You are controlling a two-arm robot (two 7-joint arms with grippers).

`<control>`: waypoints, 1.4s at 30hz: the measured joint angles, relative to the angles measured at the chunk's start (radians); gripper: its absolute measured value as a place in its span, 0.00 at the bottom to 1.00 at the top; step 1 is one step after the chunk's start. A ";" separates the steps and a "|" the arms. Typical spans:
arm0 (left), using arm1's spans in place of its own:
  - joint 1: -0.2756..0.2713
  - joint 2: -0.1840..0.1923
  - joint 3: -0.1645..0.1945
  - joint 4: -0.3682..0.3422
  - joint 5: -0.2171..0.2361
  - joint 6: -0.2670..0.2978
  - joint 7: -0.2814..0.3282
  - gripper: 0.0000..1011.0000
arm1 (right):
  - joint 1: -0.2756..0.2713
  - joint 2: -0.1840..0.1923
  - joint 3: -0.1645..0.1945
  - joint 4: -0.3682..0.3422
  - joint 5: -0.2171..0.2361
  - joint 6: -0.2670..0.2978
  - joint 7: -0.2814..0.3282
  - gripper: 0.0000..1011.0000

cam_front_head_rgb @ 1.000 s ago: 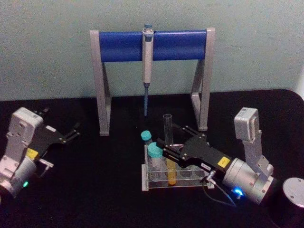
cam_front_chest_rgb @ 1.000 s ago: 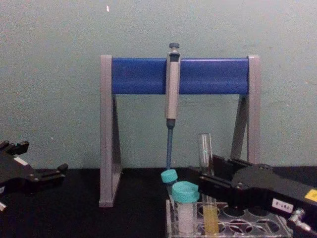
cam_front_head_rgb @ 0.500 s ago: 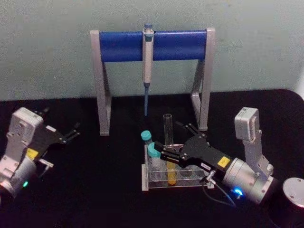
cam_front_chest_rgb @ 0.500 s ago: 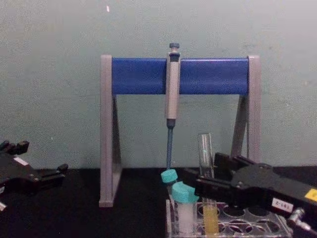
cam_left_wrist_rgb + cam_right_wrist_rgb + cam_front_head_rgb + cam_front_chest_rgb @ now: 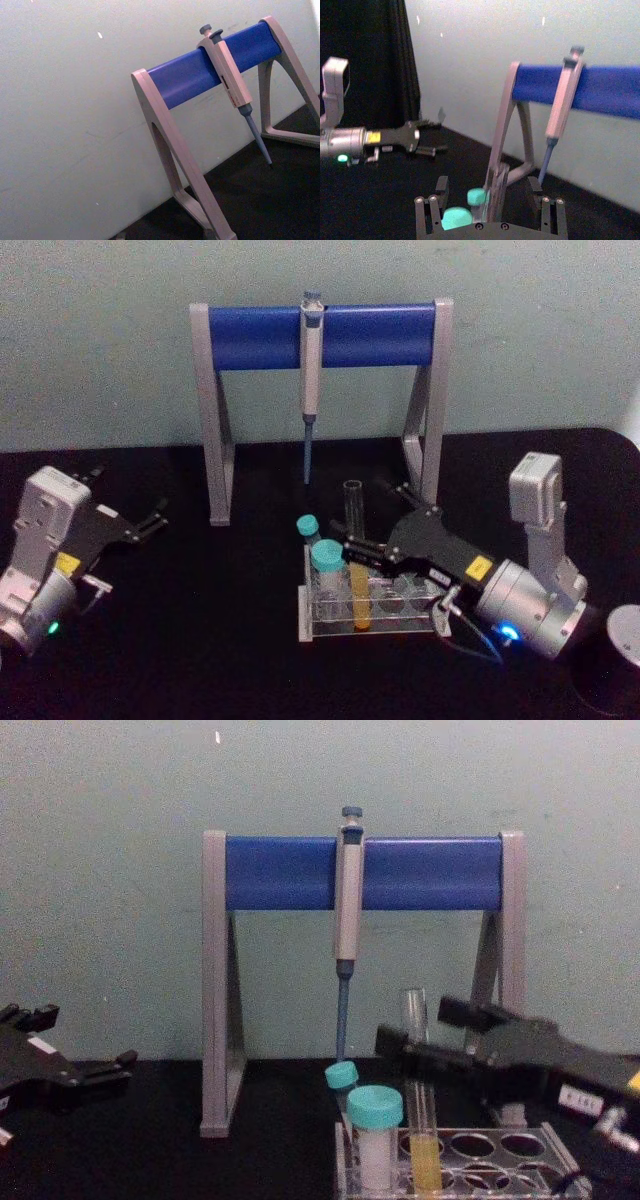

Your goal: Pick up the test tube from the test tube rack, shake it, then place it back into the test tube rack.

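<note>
The test tube [image 5: 353, 525] stands upright in the front row of the clear test tube rack [image 5: 400, 626], with yellow liquid [image 5: 424, 1162] at its bottom. My right gripper [image 5: 367, 517] is open and reaches in from the right at the level of the tube's upper half. One finger lies in front of the glass and one behind it, neither pressing on it. In the right wrist view the tube [image 5: 492, 197] rises between the widely spread fingers [image 5: 427, 215]. My left gripper [image 5: 150, 518] rests open at the far left of the table, away from the rack.
Two shorter teal-capped tubes [image 5: 326, 558] stand in the rack's left end, close beside the test tube. Behind the rack is a tall grey-legged stand [image 5: 215, 420] with a blue crossbar, a pipette [image 5: 310, 360] hanging from it. A dark cylinder [image 5: 622, 650] sits at the right edge.
My right gripper has risen up the tube and its arm has shifted a little to the right. The tube stays seated in the rack. The left arm has not moved.
</note>
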 joint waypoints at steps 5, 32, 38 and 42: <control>0.000 0.000 0.000 0.000 0.000 0.000 0.000 0.99 | -0.012 0.008 0.030 -0.053 0.010 -0.015 -0.020 0.99; 0.000 0.000 0.000 0.000 0.000 0.000 0.000 0.99 | -0.138 -0.059 0.217 -0.064 -0.228 0.041 -0.436 0.99; 0.000 0.000 0.000 0.000 0.000 0.000 0.000 0.99 | -0.137 -0.083 0.224 -0.008 -0.248 0.068 -0.450 0.99; 0.000 0.000 0.000 0.000 0.000 0.000 0.000 0.99 | -0.134 -0.094 0.227 0.023 -0.257 0.079 -0.448 0.99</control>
